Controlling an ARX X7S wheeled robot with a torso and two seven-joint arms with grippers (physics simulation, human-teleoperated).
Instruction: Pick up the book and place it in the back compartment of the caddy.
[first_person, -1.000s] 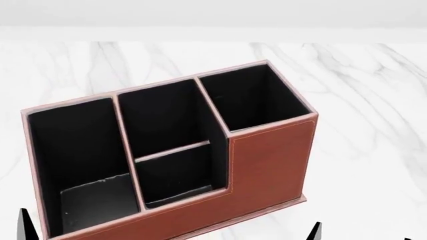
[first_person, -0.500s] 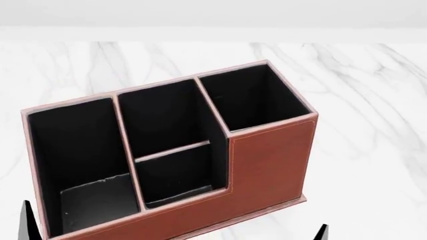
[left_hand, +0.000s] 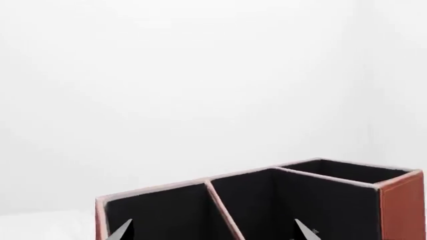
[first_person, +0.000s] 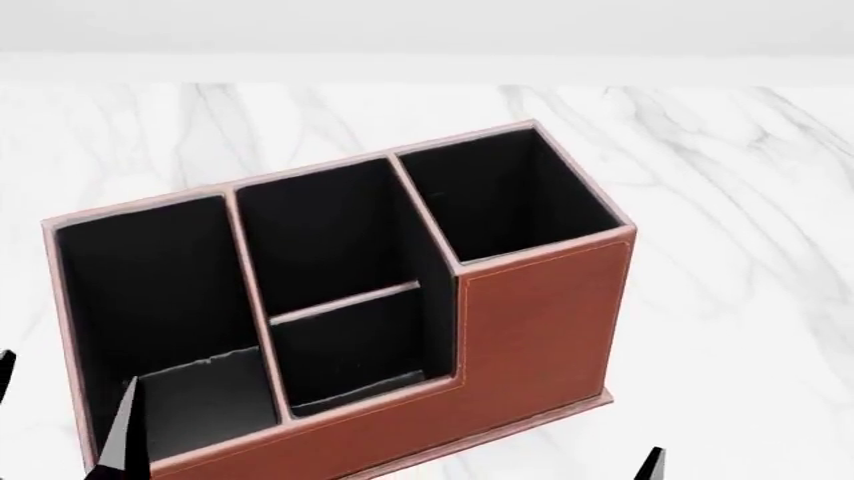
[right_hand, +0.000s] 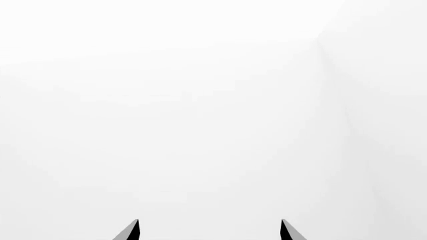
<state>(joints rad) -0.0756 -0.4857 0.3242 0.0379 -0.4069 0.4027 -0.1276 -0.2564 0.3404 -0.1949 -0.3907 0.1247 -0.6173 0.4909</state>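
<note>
Two spread fingertips of the left gripper (left_hand: 212, 231) point at the caddy (left_hand: 280, 200), close before them, nothing held.

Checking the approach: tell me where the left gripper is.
In the head view, the left gripper sits bottom left, at the caddy's left end.

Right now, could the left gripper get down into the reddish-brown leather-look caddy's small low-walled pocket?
Probably yes: the left gripper is open, empty, beside the caddy, and the pocket looks unobstructed.
</note>
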